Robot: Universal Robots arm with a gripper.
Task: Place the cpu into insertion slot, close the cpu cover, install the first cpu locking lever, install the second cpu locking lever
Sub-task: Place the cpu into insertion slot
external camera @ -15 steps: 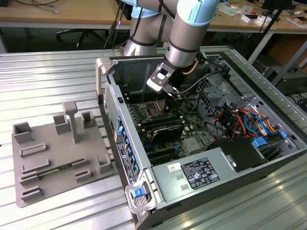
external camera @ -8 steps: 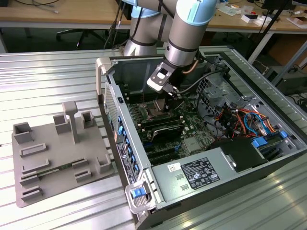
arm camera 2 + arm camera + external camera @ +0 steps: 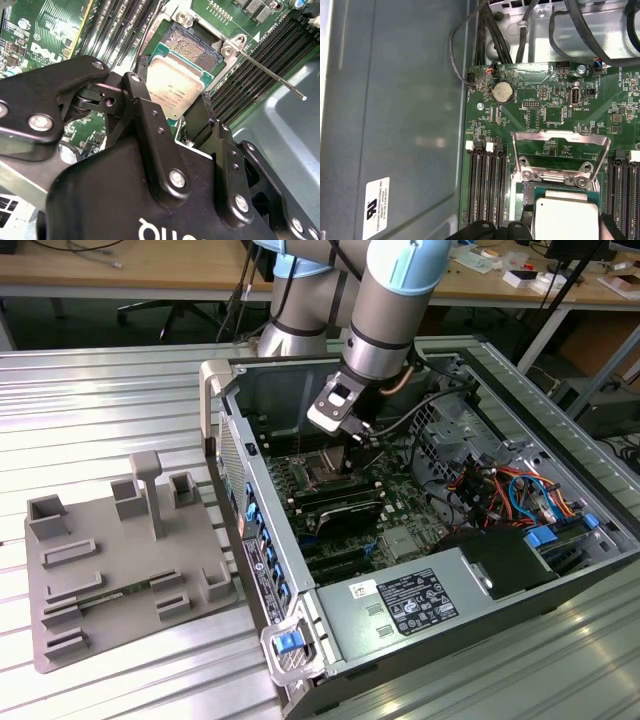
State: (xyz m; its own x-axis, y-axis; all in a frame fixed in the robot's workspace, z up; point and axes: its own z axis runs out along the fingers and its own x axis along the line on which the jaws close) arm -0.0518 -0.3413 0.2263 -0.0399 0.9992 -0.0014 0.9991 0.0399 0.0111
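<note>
My end effector (image 3: 175,100) is clamped on two opposite edges of the cpu (image 3: 176,80), holding it just over the insertion slot (image 3: 194,44); I cannot tell if they touch. The cpu cover (image 3: 560,136) stands open. In the exterior view, a grey tray (image 3: 110,570) lies at nine o'clock from the computer case (image 3: 255,540).

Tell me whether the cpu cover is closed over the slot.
No, in the first wrist view the cpu cover stands open, hinged back from the cpu.

Silver-grey cpu (image 3: 172,80) with green rim, dark fine-dotted insertion slot (image 3: 194,42), black claw (image 3: 171,94), green motherboard (image 3: 545,110)
</note>
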